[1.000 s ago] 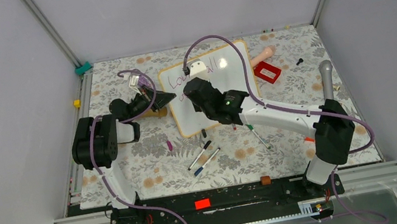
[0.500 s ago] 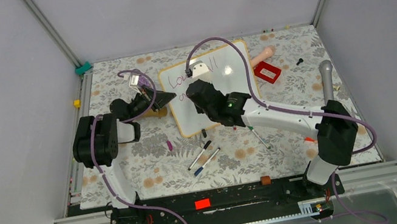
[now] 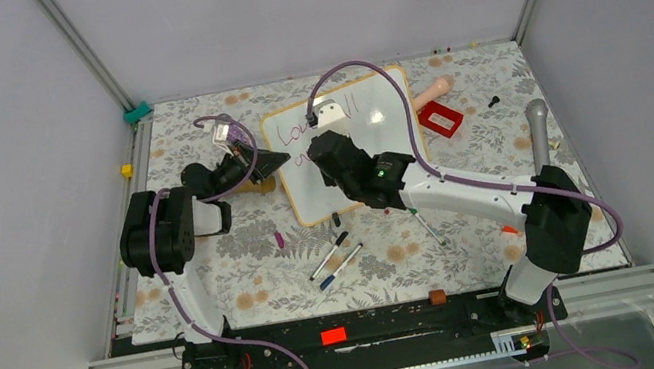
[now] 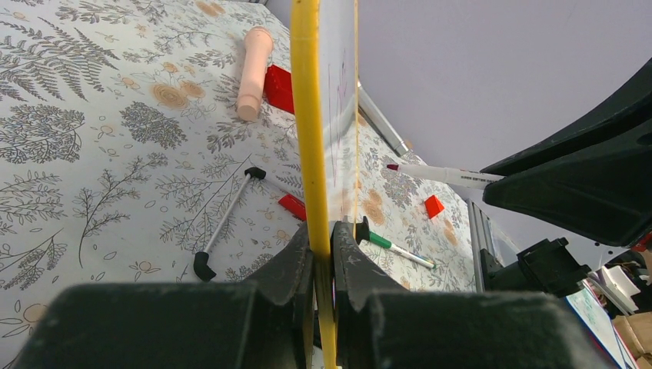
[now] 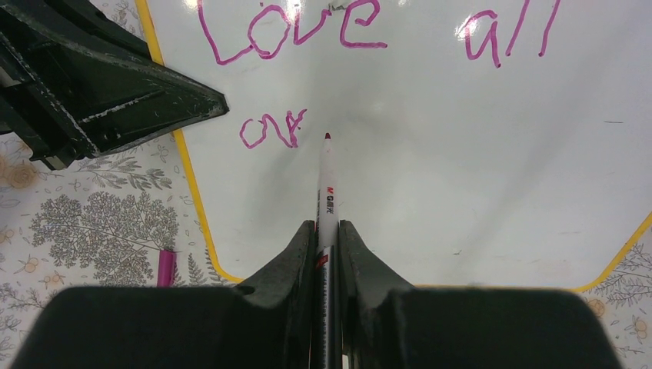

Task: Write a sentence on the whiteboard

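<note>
Written in pink as the sentence point(image 5: 292, 34): "Love all", with "ar" beneath. Set on the whiteboard point(image 5: 461, 192), held up mid-bench toward the far edge. Clamped at its left frame edge by the left gripper point(image 4: 323, 238). Pinched between the right gripper point(image 5: 328, 231) fingers, a marker point(image 5: 326, 200), tip just right of "ar".

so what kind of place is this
Probably a lab robot test cell: plain grey walls, aluminium frame posts, a left arm and right arm bolted to a rail, and a whiteboard above a floral tablecloth.
</note>
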`<action>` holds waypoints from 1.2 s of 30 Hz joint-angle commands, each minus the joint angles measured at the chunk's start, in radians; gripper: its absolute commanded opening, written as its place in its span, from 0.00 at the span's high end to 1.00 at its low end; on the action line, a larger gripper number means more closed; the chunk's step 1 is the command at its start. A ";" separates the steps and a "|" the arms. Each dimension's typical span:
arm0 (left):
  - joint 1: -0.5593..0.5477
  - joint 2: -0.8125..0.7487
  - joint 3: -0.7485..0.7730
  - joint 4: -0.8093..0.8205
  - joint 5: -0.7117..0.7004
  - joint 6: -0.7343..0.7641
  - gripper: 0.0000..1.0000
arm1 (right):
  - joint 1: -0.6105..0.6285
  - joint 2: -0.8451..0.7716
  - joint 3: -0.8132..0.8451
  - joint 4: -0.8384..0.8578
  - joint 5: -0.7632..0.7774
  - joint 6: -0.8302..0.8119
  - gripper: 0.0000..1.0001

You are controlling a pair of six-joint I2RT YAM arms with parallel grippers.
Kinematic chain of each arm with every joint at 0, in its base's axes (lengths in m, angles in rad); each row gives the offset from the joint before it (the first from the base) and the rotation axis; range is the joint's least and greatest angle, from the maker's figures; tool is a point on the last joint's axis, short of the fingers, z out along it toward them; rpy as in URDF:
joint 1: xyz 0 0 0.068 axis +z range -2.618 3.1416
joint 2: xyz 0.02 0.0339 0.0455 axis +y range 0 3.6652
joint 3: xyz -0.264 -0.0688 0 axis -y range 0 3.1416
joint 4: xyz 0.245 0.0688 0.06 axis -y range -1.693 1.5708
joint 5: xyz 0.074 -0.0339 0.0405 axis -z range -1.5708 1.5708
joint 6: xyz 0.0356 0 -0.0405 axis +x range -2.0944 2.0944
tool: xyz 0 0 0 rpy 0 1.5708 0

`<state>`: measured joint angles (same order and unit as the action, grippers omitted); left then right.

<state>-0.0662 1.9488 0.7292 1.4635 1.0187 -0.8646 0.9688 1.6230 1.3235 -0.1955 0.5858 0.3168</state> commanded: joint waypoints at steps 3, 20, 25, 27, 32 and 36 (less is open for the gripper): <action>-0.014 0.055 -0.005 0.010 0.031 0.155 1.00 | 0.008 -0.048 -0.037 0.085 0.020 -0.013 1.00; -0.014 0.042 -0.027 0.012 0.018 0.176 1.00 | 0.008 -0.092 -0.129 0.187 -0.002 -0.020 1.00; -0.014 0.027 -0.041 0.012 0.014 0.197 1.00 | 0.008 -0.093 -0.125 0.185 -0.012 -0.021 1.00; -0.015 0.022 -0.043 0.012 0.015 0.199 1.00 | 0.008 -0.093 -0.124 0.183 -0.015 -0.021 1.00; -0.014 0.020 -0.043 0.011 0.011 0.196 1.00 | 0.008 -0.094 -0.122 0.181 -0.037 -0.030 1.00; -0.015 0.020 -0.045 0.012 0.011 0.197 1.00 | 0.009 -0.106 -0.136 0.186 -0.066 -0.044 1.00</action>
<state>-0.0662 1.9503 0.7246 1.4700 1.0164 -0.8536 0.9688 1.5661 1.1946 -0.0460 0.5488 0.2924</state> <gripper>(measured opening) 0.081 0.174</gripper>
